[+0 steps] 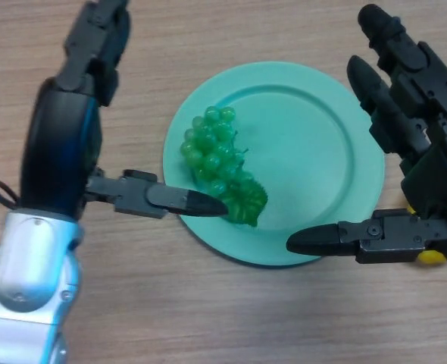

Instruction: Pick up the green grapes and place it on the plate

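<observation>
Grapes point(222, 164) on plate point(314, 152), well below left robot hand point(72, 136) thumb tip.

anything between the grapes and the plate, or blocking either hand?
Nothing visible. The green grapes already lie on the plate, left of centre. The left hand has its thumb tip well above the bunch; the right hand hangs open over the plate's right edge.

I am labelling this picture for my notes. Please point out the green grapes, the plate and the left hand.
green grapes point(217, 163), head view, middle of the bunch.
plate point(314, 144), head view, bare inner surface right of the bunch.
left hand point(182, 200), head view, on the thumb near the bunch.
</observation>
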You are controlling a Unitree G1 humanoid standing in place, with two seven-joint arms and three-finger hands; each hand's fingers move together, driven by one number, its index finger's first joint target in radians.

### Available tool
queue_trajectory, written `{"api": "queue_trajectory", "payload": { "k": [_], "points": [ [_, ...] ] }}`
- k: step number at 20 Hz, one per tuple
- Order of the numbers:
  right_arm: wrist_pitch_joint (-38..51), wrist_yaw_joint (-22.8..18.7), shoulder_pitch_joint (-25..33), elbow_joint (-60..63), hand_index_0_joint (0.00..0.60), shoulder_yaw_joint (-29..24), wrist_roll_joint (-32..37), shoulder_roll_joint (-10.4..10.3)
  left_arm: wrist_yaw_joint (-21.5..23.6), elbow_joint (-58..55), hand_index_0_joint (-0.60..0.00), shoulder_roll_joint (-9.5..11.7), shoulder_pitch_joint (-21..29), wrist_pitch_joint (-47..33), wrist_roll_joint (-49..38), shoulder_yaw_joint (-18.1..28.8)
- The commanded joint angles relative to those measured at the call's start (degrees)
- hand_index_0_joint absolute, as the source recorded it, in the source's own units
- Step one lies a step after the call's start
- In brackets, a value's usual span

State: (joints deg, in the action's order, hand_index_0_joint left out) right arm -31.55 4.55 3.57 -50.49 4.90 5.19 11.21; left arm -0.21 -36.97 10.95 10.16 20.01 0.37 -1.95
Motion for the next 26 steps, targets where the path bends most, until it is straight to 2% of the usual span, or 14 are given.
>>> {"api": "queue_trajectory", "payload": {
  "k": [1,3,5,7,10,13,16,22,26],
  "points": [
    [10.10,0.91,0.97,-1.27,0.000,-2.18,-3.39,0.97,-0.37,-4.82,0.000,1.53,1.07,-1.51,-2.82,3.09],
    [11.04,0.94,0.44,-1.20,0.000,-2.73,-3.67,0.93,-0.33,-5.72,0.000,2.34,0.66,0.70,-6.39,5.64],
    [10.76,0.19,1.13,-0.23,0.000,-2.17,-4.04,0.76,0.81,-6.26,0.000,3.35,0.26,2.22,-7.30,6.85],
    [10.64,0.35,0.04,-1.17,0.000,-2.47,-3.25,0.69,-0.08,-8.82,0.000,4.35,-0.86,4.65,-6.85,7.92],
    [12.91,0.12,-2.36,-0.43,0.000,-3.43,-2.21,0.77,-0.98,-9.30,0.000,4.35,-1.51,4.80,-6.56,8.40],
    [11.80,0.02,-2.83,-1.88,0.000,-4.07,-1.26,0.97,0.44,-10.14,0.000,3.86,-1.24,5.67,-6.25,7.82],
    [13.51,-0.46,-2.90,-0.34,0.000,-3.65,-1.09,0.79,0.92,-10.16,0.000,3.57,-1.13,6.00,-5.60,6.57],
    [11.72,-0.52,-2.77,-1.05,0.000,-3.53,-0.87,1.03,-0.09,-8.64,0.000,3.95,-1.14,4.90,-4.67,7.11],
    [11.59,-0.97,-1.43,0.49,0.000,-2.76,-2.31,0.82,-0.22,-7.48,0.000,3.50,-1.83,4.21,-4.64,7.20]
  ]
}}
